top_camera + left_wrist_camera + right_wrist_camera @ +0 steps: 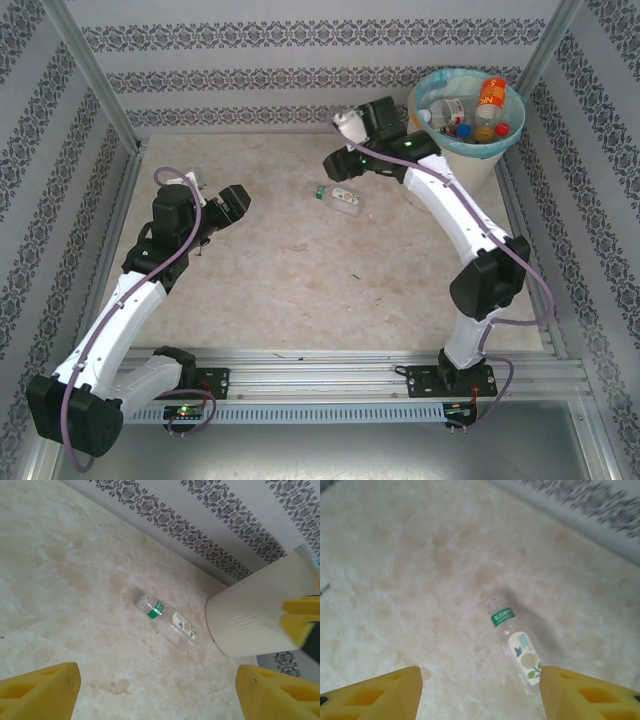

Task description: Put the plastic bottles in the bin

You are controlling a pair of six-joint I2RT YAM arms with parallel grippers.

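Note:
One clear plastic bottle point(340, 195) with a green band and a white flower label lies on its side on the table, left of the bin point(505, 140). Several other plastic bottles point(478, 112) rest inside the bin, which is cream-white with a teal liner. My right gripper point(338, 167) is well above the lying bottle point(517, 647). Its yellow fingers are spread in the right wrist view, so the right gripper point(480, 695) is open and holds nothing. My left gripper point(232, 203) is open and empty at the table's left. In its wrist view the left gripper point(157, 695) faces the bottle point(167, 625) and bin point(250, 615).
Patterned walls close in the table point(260, 290) at the back and both sides, and the bin stands in the back right corner. A yellow and black piece point(301, 622) shows at the right edge of the left wrist view, in front of the bin.

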